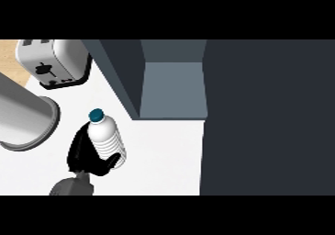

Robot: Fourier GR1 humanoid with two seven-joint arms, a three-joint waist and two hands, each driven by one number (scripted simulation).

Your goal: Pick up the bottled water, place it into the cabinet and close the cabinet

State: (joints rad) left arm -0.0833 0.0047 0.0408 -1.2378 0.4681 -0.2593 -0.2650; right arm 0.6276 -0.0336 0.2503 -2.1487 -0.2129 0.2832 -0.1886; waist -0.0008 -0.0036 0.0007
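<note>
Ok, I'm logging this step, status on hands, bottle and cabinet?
Left hand curled round the bottled water, bottle upright on the counter. Right hand not in view. Cabinet open, nothing between it and the bottle.

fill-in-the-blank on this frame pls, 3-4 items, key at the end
1. The left hand is curled round the bottled water, whose cap is ____ in colour.
2. The appliance at the top left of the counter is a ____.
3. The cabinet stands ____, its inside showing.
4. The robot's ____ hand does not show in the head view.

Missing words: teal; toaster; open; right
</note>
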